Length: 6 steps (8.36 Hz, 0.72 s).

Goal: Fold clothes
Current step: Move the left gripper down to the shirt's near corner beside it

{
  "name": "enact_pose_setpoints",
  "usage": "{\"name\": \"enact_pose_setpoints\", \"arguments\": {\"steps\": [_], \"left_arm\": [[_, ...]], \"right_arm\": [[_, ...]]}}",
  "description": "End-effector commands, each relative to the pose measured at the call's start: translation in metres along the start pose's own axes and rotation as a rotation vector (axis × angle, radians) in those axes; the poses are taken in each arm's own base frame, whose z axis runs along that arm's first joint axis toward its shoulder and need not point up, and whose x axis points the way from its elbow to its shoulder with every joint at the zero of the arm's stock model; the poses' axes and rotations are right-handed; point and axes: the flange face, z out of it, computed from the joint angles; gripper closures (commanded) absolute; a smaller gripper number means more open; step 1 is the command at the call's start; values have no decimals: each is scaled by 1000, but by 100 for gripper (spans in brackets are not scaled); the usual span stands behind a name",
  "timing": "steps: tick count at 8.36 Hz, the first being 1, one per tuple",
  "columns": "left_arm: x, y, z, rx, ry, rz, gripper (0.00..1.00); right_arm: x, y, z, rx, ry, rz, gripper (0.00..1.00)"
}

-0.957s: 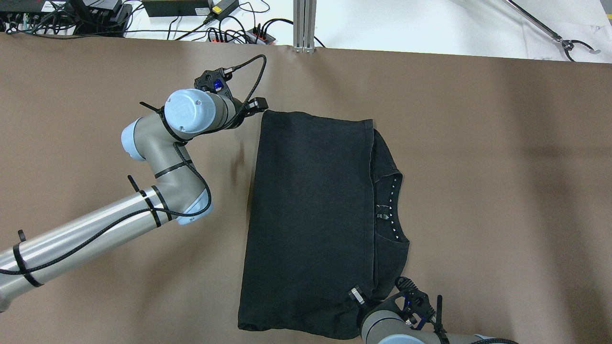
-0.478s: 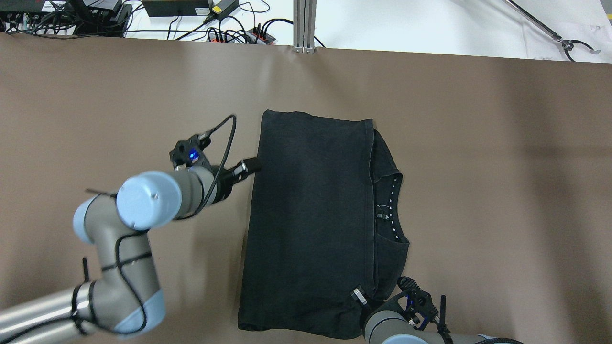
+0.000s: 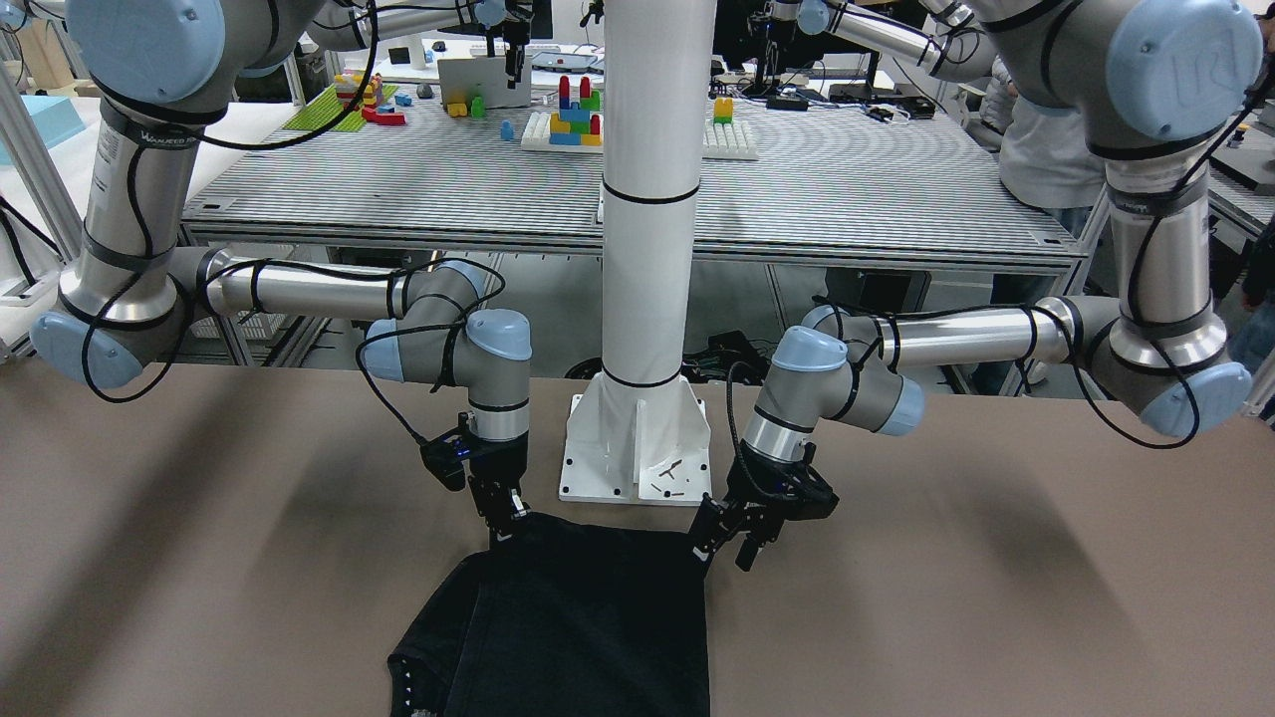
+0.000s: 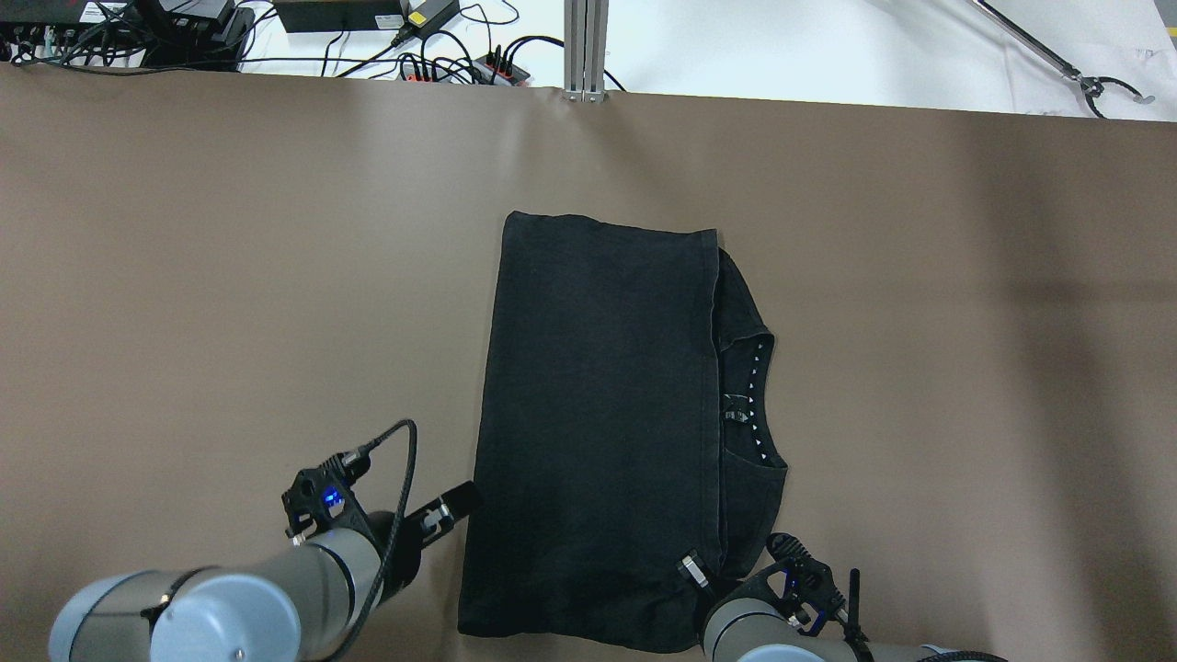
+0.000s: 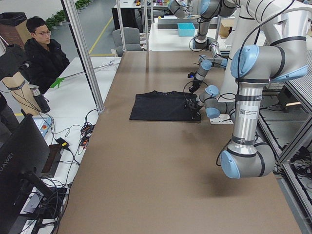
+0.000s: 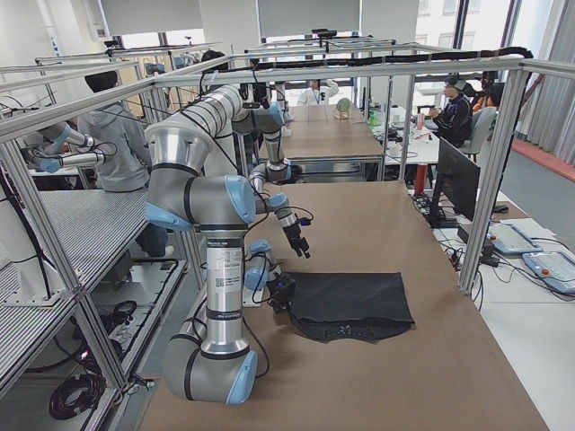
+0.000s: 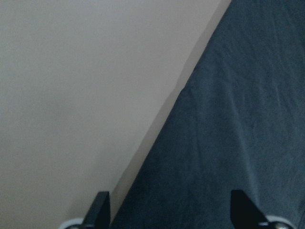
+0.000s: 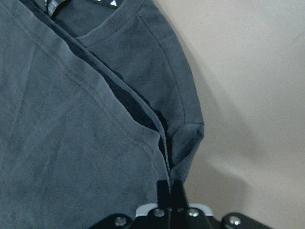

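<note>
The clothes are one black garment lying folded flat on the brown table, its studded neckline showing at the right. It also shows in the front view. My left gripper is open at the garment's left edge, close to its near corner. In the left wrist view the gripper has its fingertips wide apart, straddling the cloth's edge. My right gripper is shut on the layered hem at the near right corner. The right wrist view shows its fingers pinched on the cloth.
The white pillar's base plate stands just behind the garment on the robot's side. Cables and power strips and an aluminium post lie past the far edge. A person sits beyond the table's end. Bare brown table surrounds the garment.
My left arm has swept from the garment's far left corner back along its left edge to the near left corner. The right gripper and the garment have not moved.
</note>
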Motion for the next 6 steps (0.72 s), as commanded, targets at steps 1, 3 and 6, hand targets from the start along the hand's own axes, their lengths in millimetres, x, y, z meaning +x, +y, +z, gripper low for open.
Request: {"name": "enact_pose_setpoints", "arguments": {"steps": [1, 3, 6], "left_arm": [[-33, 49, 8, -19, -33, 8, 18], [-39, 64, 13, -37, -48, -11, 29], [-47, 86, 12, -63, -58, 9, 38]], "right_arm": [[0, 0, 1, 2, 0, 0, 100], [-2, 1, 0, -1, -2, 1, 100], [-3, 0, 0, 1, -3, 3, 100]]}}
